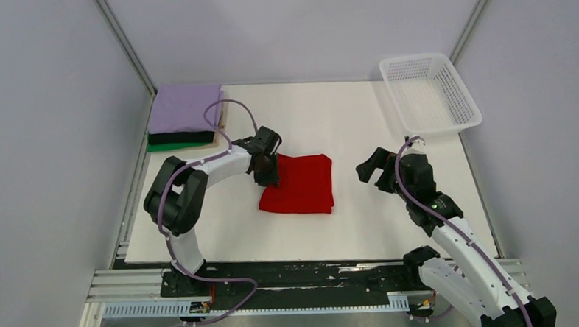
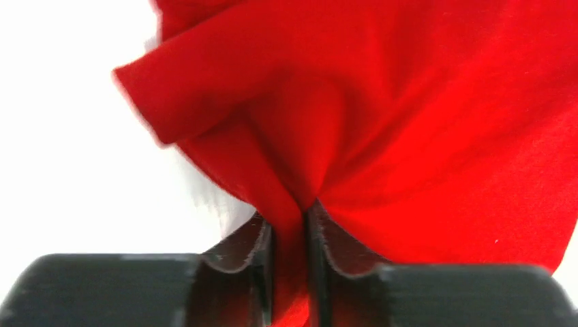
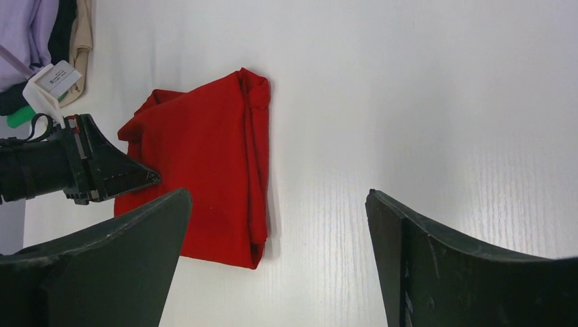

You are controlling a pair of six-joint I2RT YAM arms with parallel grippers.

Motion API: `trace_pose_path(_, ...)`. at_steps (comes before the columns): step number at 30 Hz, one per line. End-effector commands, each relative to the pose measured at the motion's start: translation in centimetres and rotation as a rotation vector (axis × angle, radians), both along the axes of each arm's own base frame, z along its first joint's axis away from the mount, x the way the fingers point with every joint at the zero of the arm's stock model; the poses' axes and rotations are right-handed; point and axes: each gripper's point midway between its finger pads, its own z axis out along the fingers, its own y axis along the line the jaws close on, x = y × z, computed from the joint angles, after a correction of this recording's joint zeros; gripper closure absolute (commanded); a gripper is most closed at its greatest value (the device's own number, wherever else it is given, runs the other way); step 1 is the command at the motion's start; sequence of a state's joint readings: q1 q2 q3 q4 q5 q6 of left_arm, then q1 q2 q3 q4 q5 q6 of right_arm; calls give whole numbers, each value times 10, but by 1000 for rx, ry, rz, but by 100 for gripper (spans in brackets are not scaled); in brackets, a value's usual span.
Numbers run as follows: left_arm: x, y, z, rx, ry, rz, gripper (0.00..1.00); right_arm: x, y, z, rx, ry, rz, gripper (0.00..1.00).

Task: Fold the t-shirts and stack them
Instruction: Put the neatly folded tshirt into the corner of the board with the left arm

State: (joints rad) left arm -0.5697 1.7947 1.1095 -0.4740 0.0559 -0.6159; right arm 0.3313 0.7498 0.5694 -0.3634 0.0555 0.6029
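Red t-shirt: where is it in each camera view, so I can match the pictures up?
Top external: the red t-shirt lies folded mid-frame, with the left hand at its left edge.
Left wrist: it fills the top and right, pinched at bottom centre.
Right wrist: it lies left of centre.
Shared landmark: the left hand shut on the shirt's edge.

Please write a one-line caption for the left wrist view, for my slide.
Left pincer shut on a bunched edge of the red t-shirt, over the white table.

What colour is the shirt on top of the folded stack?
Lavender. The top shirt shows best in the top external view.
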Motion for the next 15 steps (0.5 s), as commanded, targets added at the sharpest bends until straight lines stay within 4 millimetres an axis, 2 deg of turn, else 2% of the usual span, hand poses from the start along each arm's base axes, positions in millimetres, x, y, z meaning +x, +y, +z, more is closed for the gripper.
trace_pose_path(1, -22, 24, -48, 284, 119, 19, 94, 0, -12, -3, -57, -17, -25, 0)
trace_pose_path(3, -13, 27, -47, 346, 111, 8, 100, 1, -13, -1, -55, -27, -30, 0)
trace_pose_path(4, 0, 23, -42, 362, 88, 8, 100, 2, -13, 1, -57, -37, -26, 0)
trace_pose_path(5, 4, 34, -39, 432, 76, 7, 100, 2, -13, 2, -63, -43, -26, 0)
trace_pose_path(6, 20, 30, -30, 448, 38, 10, 100, 3, -14, 2, -72, -49, -27, 0)
trace_pose_path(7, 29, 41, -23, 525, 4, 4, 100, 4, -16, 3, -79, -57, -31, 0)
trace_pose_path(8, 46, 38, -12, 541, -43, 11, 100, 5, -17, 3, -84, -63, -36, 0)
trace_pose_path(9, 64, 44, 4, 602, -113, 8, 100, 6, -17, 3, -88, -67, -35, 0)
trace_pose_path(10, 72, 46, 7, 638, -135, -4, 100, 6, -17, 4, -92, -71, -32, 0)
trace_pose_path(11, 90, 51, 24, 697, -200, -11, 100, 6, -17, 4, -95, -74, -31, 0)
trace_pose_path(12, 98, 55, 27, 734, -217, -22, 100, 7, -18, 4, -99, -78, -30, 0)
trace_pose_path(13, 112, 61, 42, 791, -264, -38, 100, 7, -18, 2, -103, -76, -29, 0)
trace_pose_path(15, 132, 71, 58, 864, -301, -62, 100, 7, -19, 1, -108, -77, -32, 0)
